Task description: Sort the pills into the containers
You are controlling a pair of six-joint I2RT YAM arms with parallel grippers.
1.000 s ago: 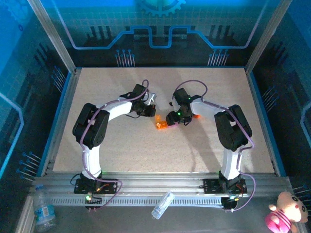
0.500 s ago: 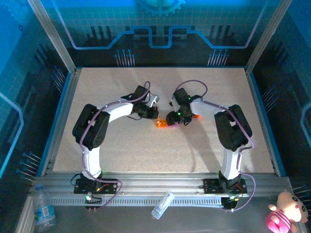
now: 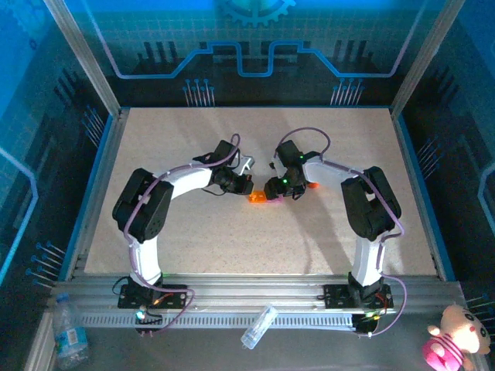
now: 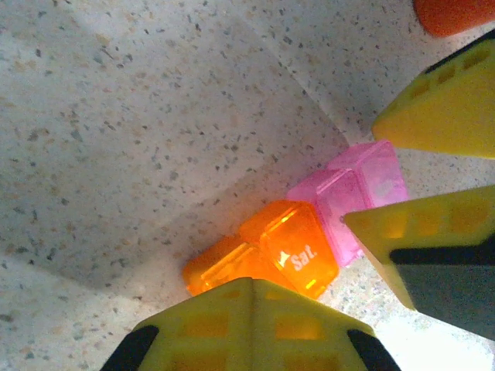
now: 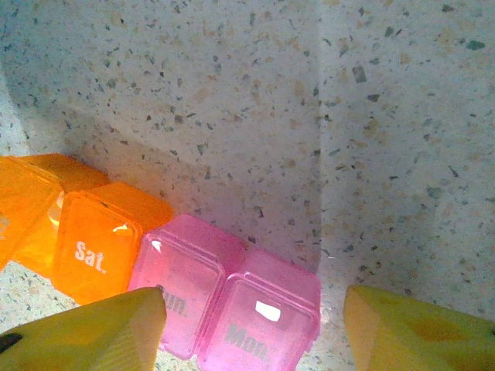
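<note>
The containers (image 3: 259, 199) are a short strip of joined compartments lying mid-table, orange (image 4: 267, 255) (image 5: 93, 247) at one end and pink (image 4: 352, 189) (image 5: 232, 301) at the other, with lids marked Sat., Sun. and Mon. My left gripper (image 3: 241, 185) (image 4: 251, 282) is shut and empty, its tip right at the orange end. My right gripper (image 3: 271, 191) (image 5: 251, 305) is open and straddles the pink end, with a gap beside the Mon. lid. Its yellow fingers (image 4: 433, 116) show in the left wrist view. A white spot under the Mon. lid may be a pill or glare.
An orange bottle (image 3: 312, 185) (image 4: 452, 14) lies just right of the right gripper. The speckled table (image 3: 232, 247) has a blue raised rim. Off the table at the front lie a clear bottle (image 3: 259, 327), a water bottle (image 3: 71, 338) and a pink plush toy (image 3: 456, 344).
My left gripper has moved forward and down toward the orange end of the strip. The strip has stayed in place; only the raised piece at its orange end has gone down. The right gripper has stayed put.
</note>
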